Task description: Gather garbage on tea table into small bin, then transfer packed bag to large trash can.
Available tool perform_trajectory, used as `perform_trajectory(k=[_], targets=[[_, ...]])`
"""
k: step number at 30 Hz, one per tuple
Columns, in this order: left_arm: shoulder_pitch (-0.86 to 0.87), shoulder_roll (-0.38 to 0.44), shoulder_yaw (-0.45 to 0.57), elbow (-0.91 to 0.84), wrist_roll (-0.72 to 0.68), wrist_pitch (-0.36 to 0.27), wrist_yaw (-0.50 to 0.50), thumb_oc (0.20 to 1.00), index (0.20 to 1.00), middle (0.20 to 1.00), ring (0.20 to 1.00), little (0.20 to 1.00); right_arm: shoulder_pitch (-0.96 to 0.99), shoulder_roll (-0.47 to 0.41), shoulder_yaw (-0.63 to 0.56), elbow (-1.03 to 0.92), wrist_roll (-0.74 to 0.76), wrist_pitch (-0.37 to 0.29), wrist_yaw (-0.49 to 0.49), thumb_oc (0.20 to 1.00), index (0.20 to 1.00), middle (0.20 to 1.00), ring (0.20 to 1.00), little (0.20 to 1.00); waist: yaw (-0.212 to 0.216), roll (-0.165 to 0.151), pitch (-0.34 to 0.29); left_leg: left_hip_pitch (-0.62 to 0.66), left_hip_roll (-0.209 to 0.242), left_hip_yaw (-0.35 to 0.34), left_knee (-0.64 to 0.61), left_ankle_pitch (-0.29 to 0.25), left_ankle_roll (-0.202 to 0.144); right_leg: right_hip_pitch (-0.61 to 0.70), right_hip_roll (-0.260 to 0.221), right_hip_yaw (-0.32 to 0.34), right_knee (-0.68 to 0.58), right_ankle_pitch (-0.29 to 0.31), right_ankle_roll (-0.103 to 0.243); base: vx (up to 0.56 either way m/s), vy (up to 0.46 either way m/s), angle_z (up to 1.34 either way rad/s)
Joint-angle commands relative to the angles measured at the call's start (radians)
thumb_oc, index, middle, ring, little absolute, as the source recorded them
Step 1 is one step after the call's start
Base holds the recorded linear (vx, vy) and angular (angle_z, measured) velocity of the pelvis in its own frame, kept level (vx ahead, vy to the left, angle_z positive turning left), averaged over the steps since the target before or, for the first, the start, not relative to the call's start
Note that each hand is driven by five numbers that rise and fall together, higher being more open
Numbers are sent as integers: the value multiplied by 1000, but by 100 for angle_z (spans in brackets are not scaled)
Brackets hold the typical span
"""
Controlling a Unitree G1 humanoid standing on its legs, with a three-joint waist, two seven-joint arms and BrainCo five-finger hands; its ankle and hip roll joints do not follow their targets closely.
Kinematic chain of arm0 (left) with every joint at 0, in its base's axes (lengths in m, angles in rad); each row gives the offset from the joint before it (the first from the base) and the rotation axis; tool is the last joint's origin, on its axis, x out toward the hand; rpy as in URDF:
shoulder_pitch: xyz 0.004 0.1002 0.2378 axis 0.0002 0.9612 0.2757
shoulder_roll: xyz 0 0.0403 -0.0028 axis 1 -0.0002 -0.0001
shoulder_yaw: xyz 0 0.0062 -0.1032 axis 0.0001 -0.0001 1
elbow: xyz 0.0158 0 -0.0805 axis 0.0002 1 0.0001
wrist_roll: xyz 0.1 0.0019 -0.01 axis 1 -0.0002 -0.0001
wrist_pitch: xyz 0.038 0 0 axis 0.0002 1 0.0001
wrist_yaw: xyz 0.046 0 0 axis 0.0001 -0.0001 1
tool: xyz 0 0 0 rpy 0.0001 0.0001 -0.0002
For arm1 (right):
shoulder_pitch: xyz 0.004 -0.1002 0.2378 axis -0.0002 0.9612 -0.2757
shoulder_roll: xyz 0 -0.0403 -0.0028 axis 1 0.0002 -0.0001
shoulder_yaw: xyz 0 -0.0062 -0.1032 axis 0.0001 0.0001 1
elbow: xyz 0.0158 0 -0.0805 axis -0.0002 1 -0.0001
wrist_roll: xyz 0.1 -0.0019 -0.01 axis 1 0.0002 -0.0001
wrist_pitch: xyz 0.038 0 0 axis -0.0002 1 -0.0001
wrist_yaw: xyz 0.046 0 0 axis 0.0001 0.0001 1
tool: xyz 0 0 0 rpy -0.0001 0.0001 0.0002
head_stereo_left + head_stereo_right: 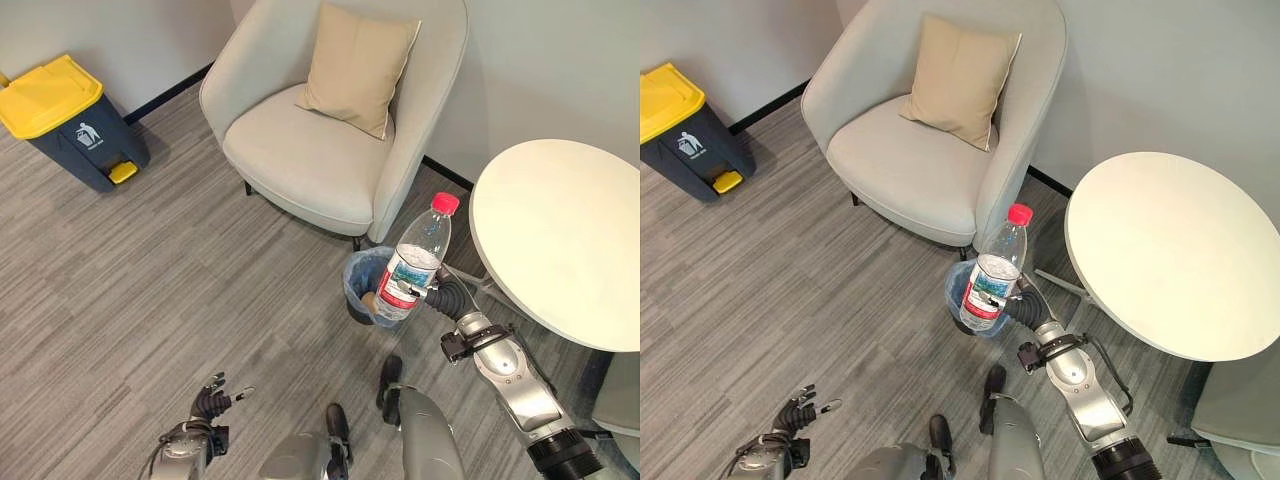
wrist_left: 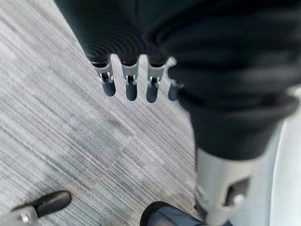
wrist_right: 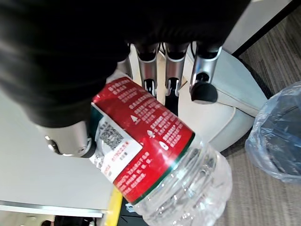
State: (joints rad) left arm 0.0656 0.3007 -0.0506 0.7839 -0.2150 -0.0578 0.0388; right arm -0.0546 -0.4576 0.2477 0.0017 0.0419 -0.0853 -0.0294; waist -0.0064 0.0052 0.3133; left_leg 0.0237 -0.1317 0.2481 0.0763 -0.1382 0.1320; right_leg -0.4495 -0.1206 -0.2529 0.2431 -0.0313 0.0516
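Note:
A clear plastic bottle [image 1: 414,262] with a red cap and red label stands upright in my right hand [image 1: 444,294], whose fingers and thumb curl round its lower part. It hangs just above the small bin [image 1: 361,281], a dark bin lined with a bluish bag, on the floor between the armchair and the round white tea table [image 1: 560,235]. In the right wrist view the bottle [image 3: 155,160] fills the grip and the bin's bag [image 3: 277,136] lies beyond it. My left hand [image 1: 210,402] hangs low over the carpet, its fingers [image 2: 129,84] relaxed and holding nothing.
A beige armchair [image 1: 330,130] with a tan cushion [image 1: 358,65] stands behind the small bin. The large dark trash can [image 1: 70,120] with a yellow lid and pedal sits at the far left by the wall. Grey carpet lies between them.

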Motion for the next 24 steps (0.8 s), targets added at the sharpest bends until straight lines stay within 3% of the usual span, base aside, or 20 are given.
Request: perform_trajectory(k=[1,4,6,8,10,13,15,17,24], targets=[[37,43,-5,-60,27,-33,0,1000,1000,1000,1000,1000,-35,-22,-55,-37,28,-69,9,200,200,200,200,200,17,-14,-34,-68,106,-87,61,-8,-125,255,-49,1,-97,15,77,170,-168,92],[50,42,0,-64,23,-34,-2,1000,1000,1000,1000,1000,-35,-41,-51,-38,28,-69,15,200,200,200,200,200,19,-10,-50,-71,119,-90,77,-10,-152,287,-39,-13,-134,8,68,141,-201,55],[51,42,-6,-64,28,-33,-7,1000,1000,1000,1000,1000,-21,-60,-53,-43,31,-74,21,200,200,200,200,200,13,-9,-55,-81,154,-95,134,-6,-189,327,-13,-2,-153,-17,46,118,-240,3],[43,41,-18,-70,27,-31,-12,1000,1000,1000,1000,1000,-15,-74,-60,-51,42,-74,25,200,200,200,200,200,7,-16,-46,-141,181,-101,259,37,-216,345,-3,-1,-166,-25,21,39,-182,3],[33,32,-25,-65,31,-30,-14,1000,1000,1000,1000,1000,-13,-85,-57,-42,37,-72,28,200,200,200,200,200,6,-14,-39,-163,192,-115,297,58,-226,369,11,1,-186,-39,5,33,-87,-26],[25,24,-42,-56,32,-28,-17,1000,1000,1000,1000,1000,-15,-89,-54,-32,30,-67,26,200,200,200,200,200,7,-15,-38,-185,185,-135,266,46,-219,379,11,7,-198,-46,5,41,0,-38],[19,20,-75,-68,35,-33,-19,1000,1000,1000,1000,1000,-23,-86,-62,-10,39,-74,8,200,200,200,200,200,10,-17,-31,-247,159,-186,188,56,-217,376,10,31,-203,-45,22,56,116,-25],[28,19,-70,-54,46,-32,-26,1000,1000,1000,1000,1000,-29,-79,-55,1,16,-72,11,200,200,200,200,200,0,2,-40,-199,160,-174,110,52,-203,357,14,63,-175,-43,32,71,226,-68],[14,67,-40,-52,48,-39,-8,1000,1000,1000,1000,1000,-73,-78,-39,74,-72,-47,-29,200,200,200,200,200,3,-6,-16,-194,148,-108,110,32,-167,269,-3,132,-120,-21,45,15,79,-55]])
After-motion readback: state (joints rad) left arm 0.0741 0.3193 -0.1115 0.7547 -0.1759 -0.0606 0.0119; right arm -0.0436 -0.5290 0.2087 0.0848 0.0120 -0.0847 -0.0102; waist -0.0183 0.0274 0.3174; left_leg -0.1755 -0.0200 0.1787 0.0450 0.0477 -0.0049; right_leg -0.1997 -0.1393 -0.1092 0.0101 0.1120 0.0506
